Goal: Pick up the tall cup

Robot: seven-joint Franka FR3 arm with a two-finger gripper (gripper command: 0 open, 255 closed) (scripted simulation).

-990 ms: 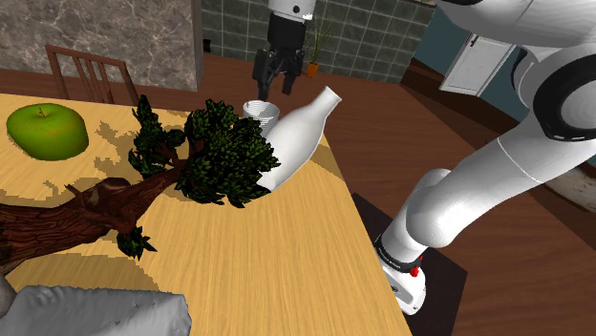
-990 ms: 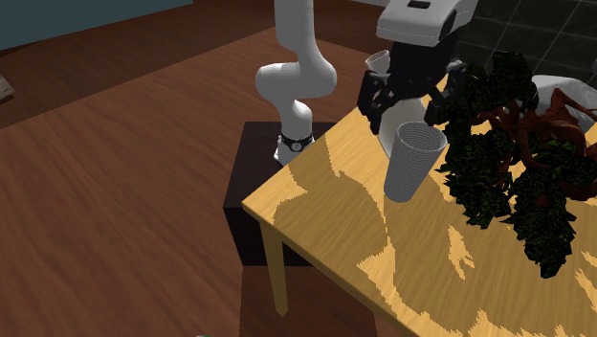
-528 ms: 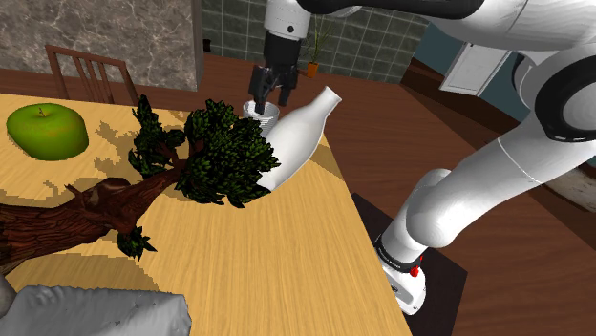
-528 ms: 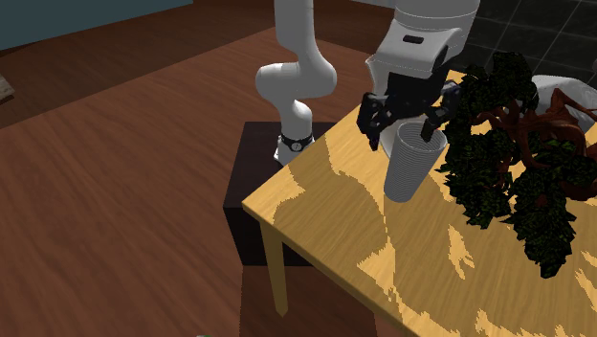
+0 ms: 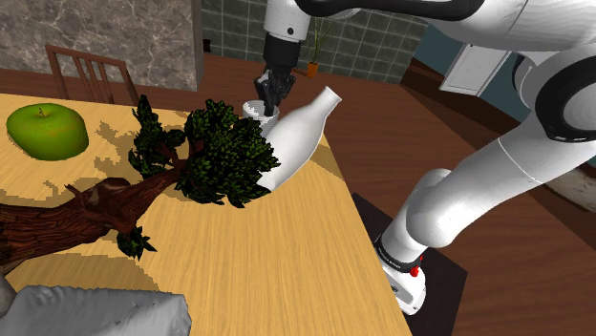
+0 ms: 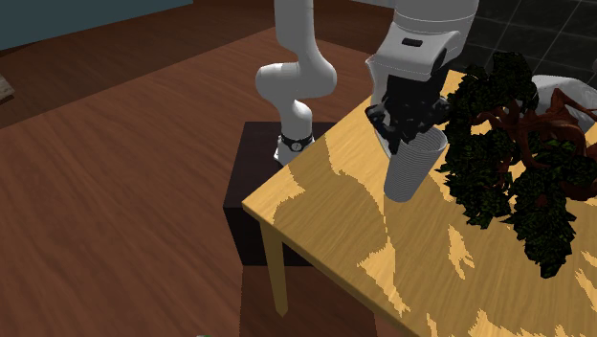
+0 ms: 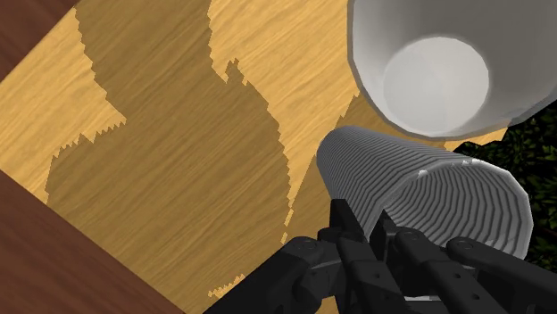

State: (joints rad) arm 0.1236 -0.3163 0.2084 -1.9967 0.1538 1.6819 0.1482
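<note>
Grasp step, by look of it: gripper (image 6: 413, 124) sat on top of tall cup (image 6: 409, 174), fingers drawn in, pinching rim wall. Cup stood upright near table (image 6: 325, 206) corner, just beside white vase (image 5: 304, 132) and leafy branch (image 6: 497, 153). Next move likely needed: straight, steady lift clear of both.

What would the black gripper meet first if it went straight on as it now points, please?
The tall ribbed grey cup, whose rim the black gripper clasps; below that, probably the yellow wooden table.
</note>
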